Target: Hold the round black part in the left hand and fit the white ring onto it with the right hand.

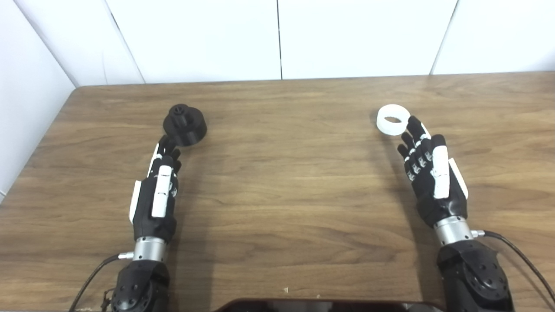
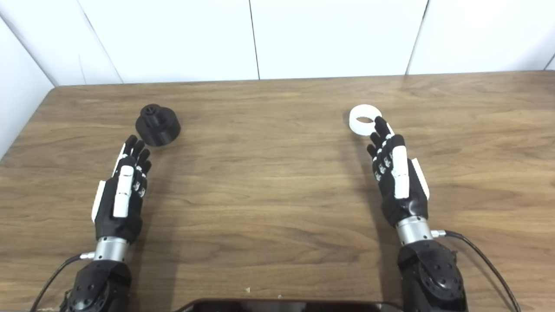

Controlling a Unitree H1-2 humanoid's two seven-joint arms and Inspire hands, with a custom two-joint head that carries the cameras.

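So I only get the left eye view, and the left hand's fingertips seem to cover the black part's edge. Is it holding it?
Observer: No. In the right eye view the left hand is open, fingertips beside the round black part's near-left edge, not around it.
Operator: And the white ring?
Observer: From there one right hand fingertip overlaps the white ring's near rim; the ring lies flat on the table, unheld.

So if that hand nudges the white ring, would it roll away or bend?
Probably neither. The white ring lies flat on the table, so a nudge from the right hand would likely slide it. Its thick wall suggests stiff plastic. It looks light, so it may skid easily.
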